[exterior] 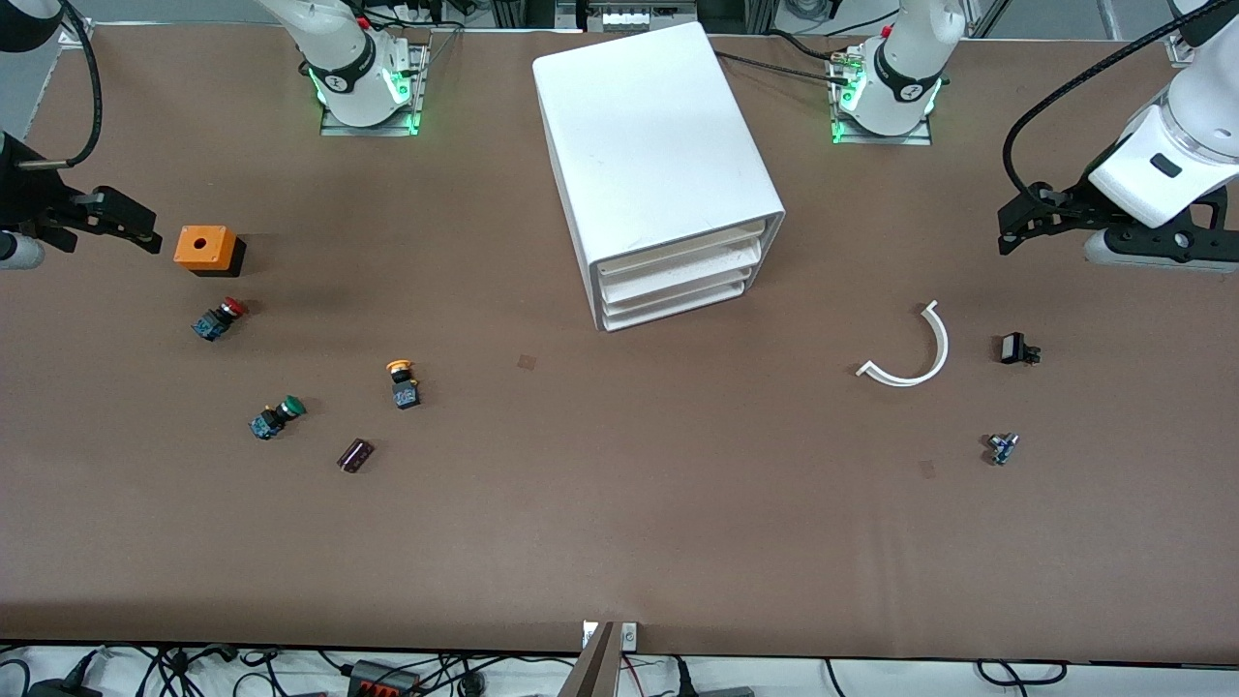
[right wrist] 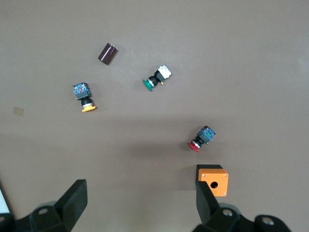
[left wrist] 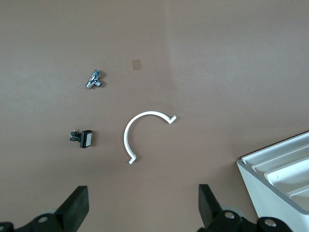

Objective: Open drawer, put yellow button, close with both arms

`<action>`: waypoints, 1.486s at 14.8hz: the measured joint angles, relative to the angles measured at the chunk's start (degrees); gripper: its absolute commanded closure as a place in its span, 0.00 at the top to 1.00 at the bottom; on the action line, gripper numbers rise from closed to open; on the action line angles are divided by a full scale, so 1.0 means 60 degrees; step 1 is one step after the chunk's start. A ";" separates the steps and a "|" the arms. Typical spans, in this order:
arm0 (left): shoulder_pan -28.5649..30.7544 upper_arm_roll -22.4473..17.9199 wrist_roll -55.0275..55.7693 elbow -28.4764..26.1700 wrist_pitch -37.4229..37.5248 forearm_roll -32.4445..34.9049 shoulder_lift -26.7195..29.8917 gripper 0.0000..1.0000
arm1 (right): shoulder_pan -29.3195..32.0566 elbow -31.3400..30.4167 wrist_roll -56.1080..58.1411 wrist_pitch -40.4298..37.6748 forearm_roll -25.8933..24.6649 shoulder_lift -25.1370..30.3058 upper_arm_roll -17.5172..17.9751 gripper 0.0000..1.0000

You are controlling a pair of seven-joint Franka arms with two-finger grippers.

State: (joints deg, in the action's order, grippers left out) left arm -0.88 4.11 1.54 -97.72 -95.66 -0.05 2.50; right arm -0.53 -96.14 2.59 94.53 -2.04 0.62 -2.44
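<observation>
The white cabinet stands mid-table with its three drawers shut; the uppermost drawer has a plain front. Its corner shows in the left wrist view. The yellow button lies on the table toward the right arm's end, nearer the front camera than the cabinet. It also shows in the right wrist view. My right gripper is open and empty, up in the air beside the orange box. My left gripper is open and empty over the table at the left arm's end.
A red button, a green button and a dark cylinder lie near the yellow one. A white curved piece, a small black part and a small metal part lie toward the left arm's end.
</observation>
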 measured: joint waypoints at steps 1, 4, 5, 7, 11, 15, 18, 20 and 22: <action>-0.0004 0.0004 0.0000 0.0000 0.0000 0.0000 0.0000 1.00 | -0.0045 -0.0011 0.0000 0.0001 0.0001 -0.0020 0.0005 1.00; -0.0027 0.0019 0.0000 0.0001 0.0425 0.0000 -0.0001 1.00 | -0.0333 -0.0047 -0.0004 0.0115 0.0002 -0.0197 0.0023 1.00; -0.0039 0.0040 0.0000 0.0001 0.0669 -0.0001 -0.0005 1.00 | -0.0452 -0.0070 -0.0009 0.0221 0.0003 -0.0309 0.0029 1.00; -0.0076 0.0165 -0.0002 0.0005 0.1447 -0.0031 -0.0034 1.00 | -0.0720 -0.0105 -0.0016 0.0459 0.0004 -0.0647 0.0037 1.00; -0.0241 0.0754 -0.0003 0.0045 0.2869 -0.0096 -0.0347 1.00 | -0.1410 -0.0127 -0.0033 0.1141 0.0005 -0.1518 0.0054 1.00; -0.0265 0.1228 -0.0088 0.0050 0.3050 -0.1724 -0.1241 1.00 | -0.2112 -0.0145 -0.0071 0.1715 0.0005 -0.2361 0.0069 1.00; -0.0145 0.1211 -0.0813 0.0066 0.2655 -0.3792 -0.2015 1.00 | -0.2527 -0.0160 -0.0078 0.2340 0.0005 -0.3168 0.0073 1.00; -0.0080 0.1195 -0.1503 0.0071 0.2142 -0.4967 -0.2598 1.00 | -0.2712 -0.0176 -0.0096 0.2798 0.0005 -0.3769 0.0073 1.00; -0.0071 0.1192 -0.2336 0.0071 0.1633 -0.6064 -0.3269 1.00 | -0.2770 -0.0176 -0.0103 0.3289 0.0050 -0.4410 0.0072 1.00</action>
State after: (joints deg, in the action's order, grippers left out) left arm -1.30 11.26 -12.48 -97.30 -85.86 -36.43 -17.11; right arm -17.15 -97.19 1.98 114.26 -1.74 -25.85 -2.01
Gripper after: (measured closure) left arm 0.000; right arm 0.000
